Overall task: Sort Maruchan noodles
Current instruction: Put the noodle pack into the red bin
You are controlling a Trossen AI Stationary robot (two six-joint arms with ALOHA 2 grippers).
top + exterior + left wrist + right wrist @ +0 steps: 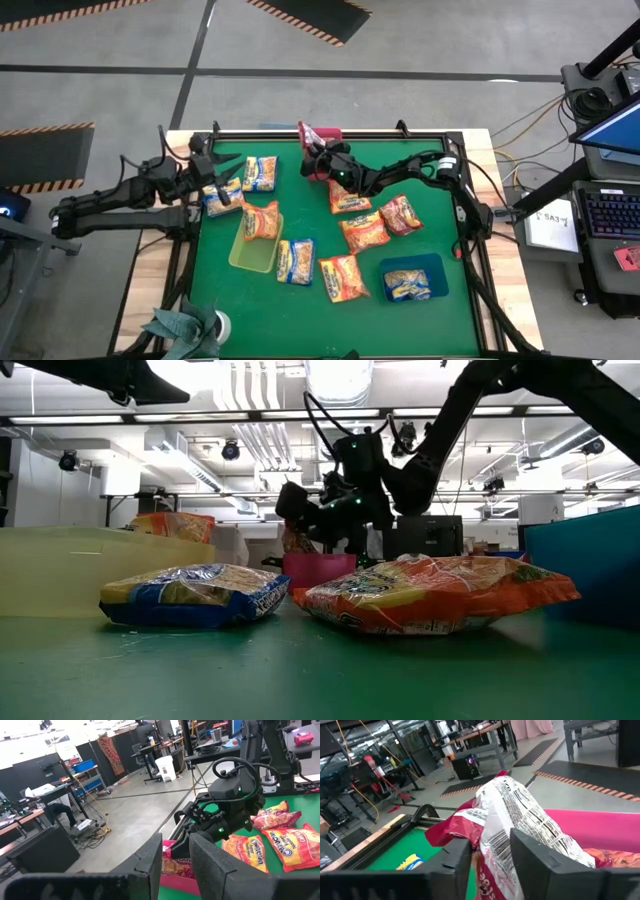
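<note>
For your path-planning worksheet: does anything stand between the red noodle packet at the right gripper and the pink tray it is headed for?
Nothing visible does. The right gripper has the red packet between its fingers directly over the pink tray, at the table's far edge. A packet already lies inside the tray, but leaves room. The left gripper waits over packets at the left.

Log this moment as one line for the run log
right gripper: over pink tray, jaws around red noodle packet | left gripper: at table's left, no packet between fingers | noodle packets: scattered on green mat

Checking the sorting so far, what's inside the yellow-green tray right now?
One orange noodle packet leans in the yellow-green tray at its far end. The rest looks bare; anything beneath that packet is hidden.
</note>
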